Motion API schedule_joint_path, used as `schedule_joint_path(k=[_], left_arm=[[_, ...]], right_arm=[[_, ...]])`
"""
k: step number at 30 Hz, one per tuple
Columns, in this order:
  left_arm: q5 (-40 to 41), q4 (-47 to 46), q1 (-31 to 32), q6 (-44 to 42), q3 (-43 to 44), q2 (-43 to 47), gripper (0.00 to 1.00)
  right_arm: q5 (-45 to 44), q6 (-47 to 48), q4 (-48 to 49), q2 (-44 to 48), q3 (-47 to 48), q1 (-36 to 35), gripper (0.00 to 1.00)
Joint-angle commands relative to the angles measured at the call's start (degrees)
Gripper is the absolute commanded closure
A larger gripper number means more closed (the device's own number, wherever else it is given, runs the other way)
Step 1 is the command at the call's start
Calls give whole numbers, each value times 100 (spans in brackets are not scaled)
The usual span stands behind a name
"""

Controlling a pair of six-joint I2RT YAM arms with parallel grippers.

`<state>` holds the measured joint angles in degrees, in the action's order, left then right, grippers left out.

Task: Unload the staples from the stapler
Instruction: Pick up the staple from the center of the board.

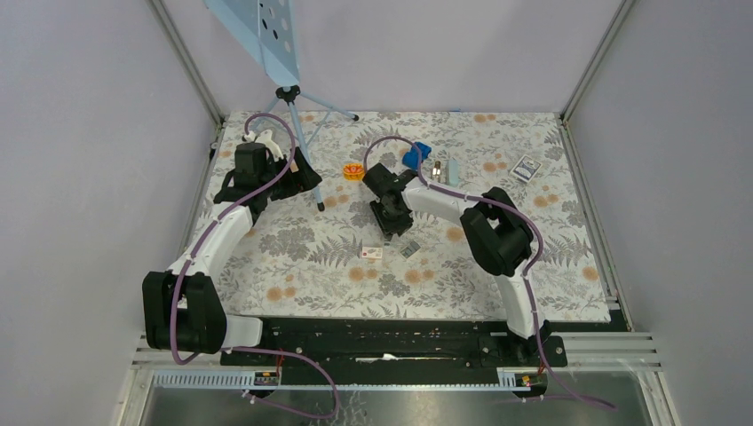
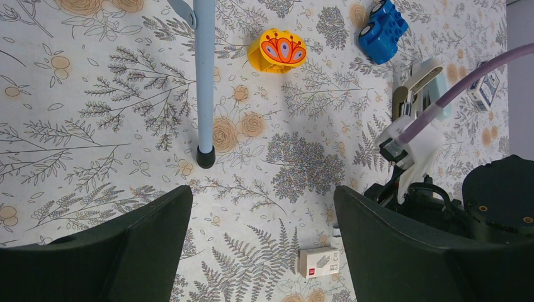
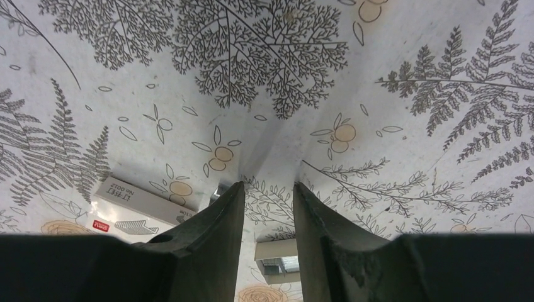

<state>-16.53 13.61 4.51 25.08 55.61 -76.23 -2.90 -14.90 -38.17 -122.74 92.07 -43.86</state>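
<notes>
Staples [image 1: 408, 250] on worktop [image 1: 568, 266] just beside right hand [image 1: 392, 232], toward its near-right; we reckon right arm's job. Right hand half-spread, pinching nothing. Left hand [image 2: 261, 192] spread wide, well apart. Strip axis unreadable.

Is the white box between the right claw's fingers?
No, the white box lies off to one side of the right claw, outside its two fingers.
</notes>
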Motion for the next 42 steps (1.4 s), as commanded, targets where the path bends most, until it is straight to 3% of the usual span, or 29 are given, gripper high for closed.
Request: schedule_joint_path(k=[1, 6, 11, 21, 26, 32, 42], left_arm=[[-52, -227, -12, 6, -18, 117, 13], [-51, -227, -14, 5, -13, 129, 13], [-54, -227, -12, 4, -16, 151, 13], [-89, -244, -12, 15, -16, 173, 13], [-60, -235, -12, 3, -24, 196, 13], [-69, -236, -12, 14, -20, 189, 13], [-45, -228, -12, 6, -16, 200, 13]], right_arm=[[-56, 153, -109, 294, -181, -68, 58], [-601, -188, -55, 504, -34, -63, 55], [32, -222, 180, 672, 51, -62, 54], [816, 2201, 110, 689, -266, -62, 48], [1115, 3040, 17, 684, -394, -65, 38], [1619, 3413, 40, 646, -452, -83, 35], [1129, 3660, 89, 237, -314, -306, 37]])
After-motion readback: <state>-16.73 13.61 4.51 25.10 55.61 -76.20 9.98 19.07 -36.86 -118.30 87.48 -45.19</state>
